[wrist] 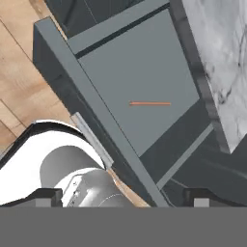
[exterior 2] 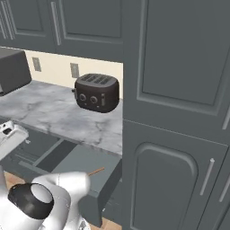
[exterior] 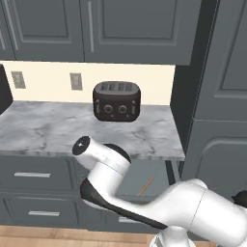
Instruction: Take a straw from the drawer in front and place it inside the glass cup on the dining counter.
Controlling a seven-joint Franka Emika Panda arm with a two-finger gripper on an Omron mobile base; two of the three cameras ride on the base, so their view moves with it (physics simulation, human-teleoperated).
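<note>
The drawer (exterior: 153, 170) (exterior 2: 74, 162) (wrist: 130, 67) is pulled open below the marble worktop, its silver bar handle (wrist: 91, 140) on the flat front. A thin brownish-orange straw (exterior: 146, 186) (exterior 2: 96, 171) (wrist: 150, 102) lies flat on the drawer's grey floor, alone. In the hand view my gripper (wrist: 123, 197) hovers well above the drawer front, open, looking down on the straw with nothing between its dark fingertips (wrist: 48, 195). The glass cup and the dining counter are out of view.
A black toaster (exterior: 116, 100) (exterior 2: 96, 92) stands on the marble worktop (exterior: 48, 130) (exterior 2: 54, 112). A tall grey cabinet (exterior: 222, 120) (exterior 2: 175, 134) rises right of the drawer. Closed drawers (exterior: 33, 174) sit to the left. Wood floor (wrist: 19, 72) lies in front.
</note>
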